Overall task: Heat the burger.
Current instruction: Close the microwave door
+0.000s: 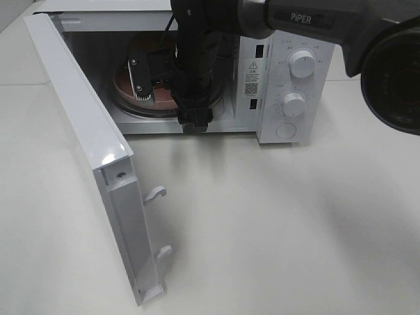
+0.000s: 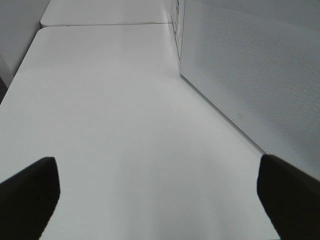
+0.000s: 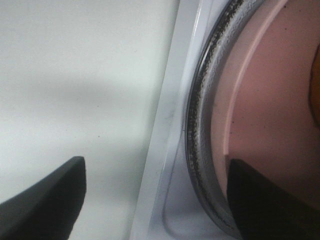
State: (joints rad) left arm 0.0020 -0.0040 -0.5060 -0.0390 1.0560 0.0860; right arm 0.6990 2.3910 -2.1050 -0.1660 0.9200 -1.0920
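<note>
Right arm loomed across the high view, masking much of the microwave; right gripper hung part-spread at its sill, clasping nothing; burger peeked, a tan sliver on the pink plate inside; left gripper gaped wide beside the open door.

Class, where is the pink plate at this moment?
In the exterior high view the pink plate sits inside the open microwave on the glass turntable, left of the control dials, partly hidden by the right arm.

High camera down on microwave; right wrist close inside (shared); left outside.
</note>
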